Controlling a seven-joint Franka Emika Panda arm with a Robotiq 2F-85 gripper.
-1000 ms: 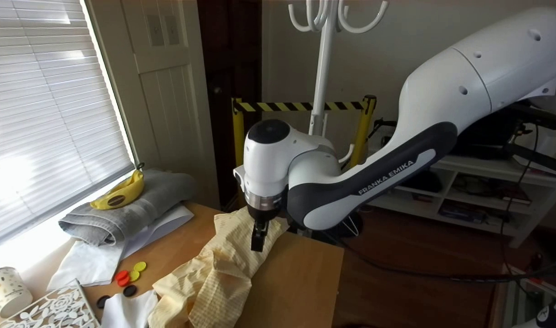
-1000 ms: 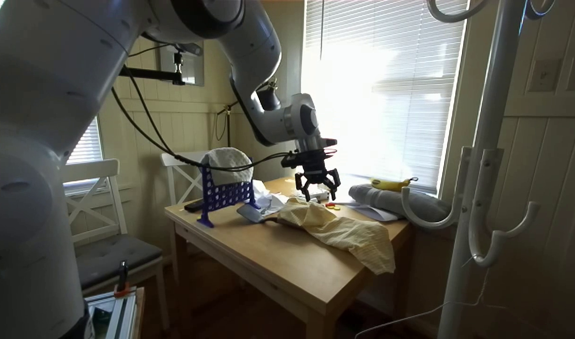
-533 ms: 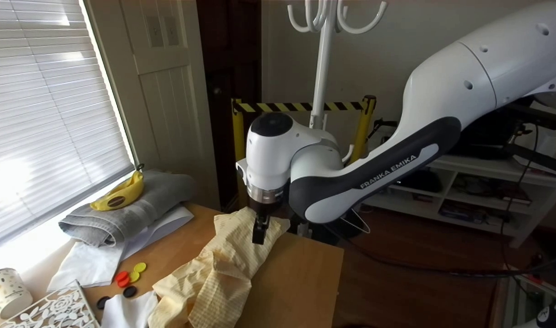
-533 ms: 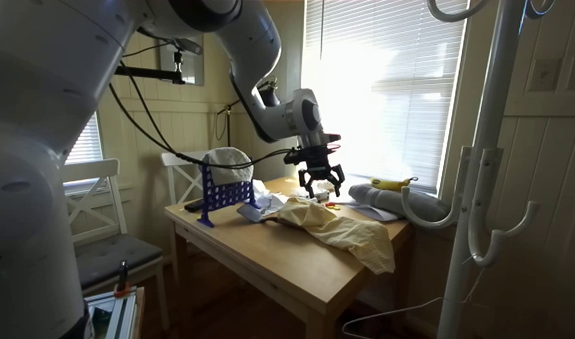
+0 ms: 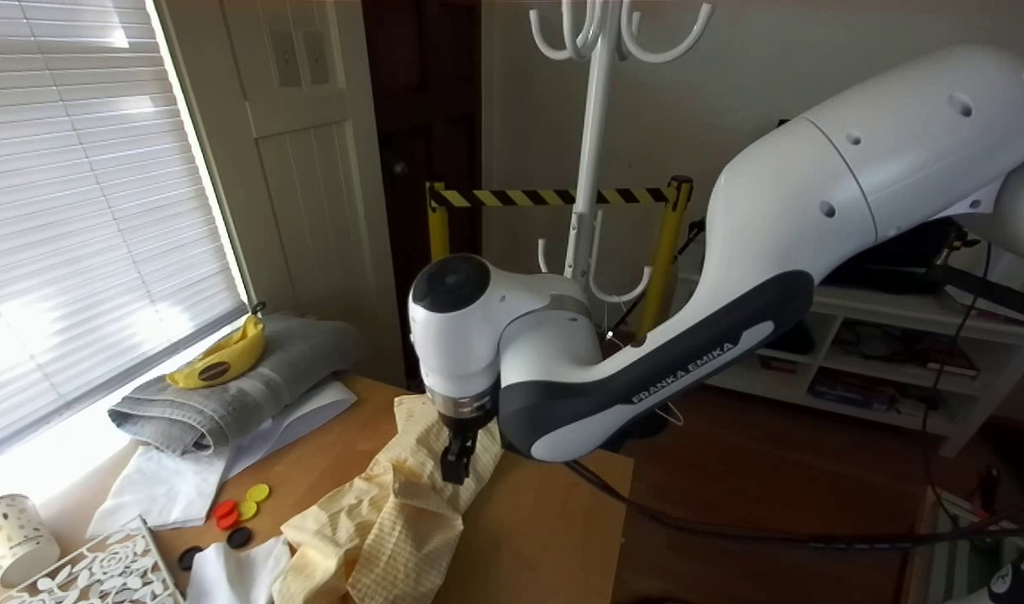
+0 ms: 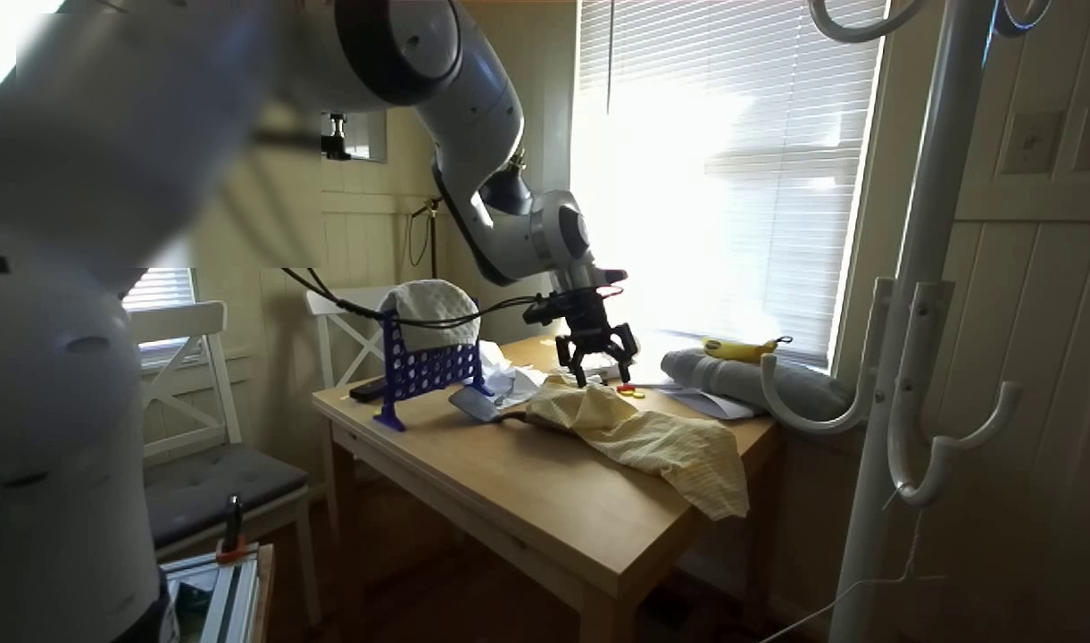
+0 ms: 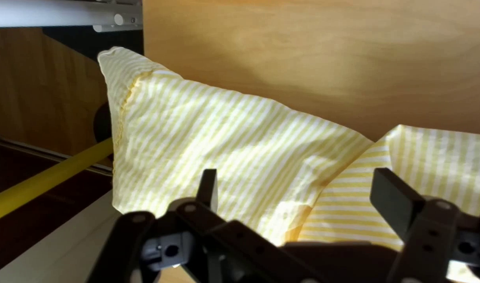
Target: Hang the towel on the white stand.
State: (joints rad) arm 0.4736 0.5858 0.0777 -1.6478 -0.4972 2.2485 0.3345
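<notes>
Pincer (image 7: 294,188) has dropped toward the yellow-striped towel (image 7: 232,149), jaws apart, nothing held. Probably light, limp, not slippery; best pinched at the fold (image 7: 344,188) beneath.

Matt cloth towel (image 7: 224,145), wooden table (image 7: 322,51)

Yellow-and-white striped towel (image 7: 216,141), white stand (image 5: 595,126), black claw (image 6: 602,379), diagonally striped yellow-and-black barrier tape (image 5: 520,198)
</notes>
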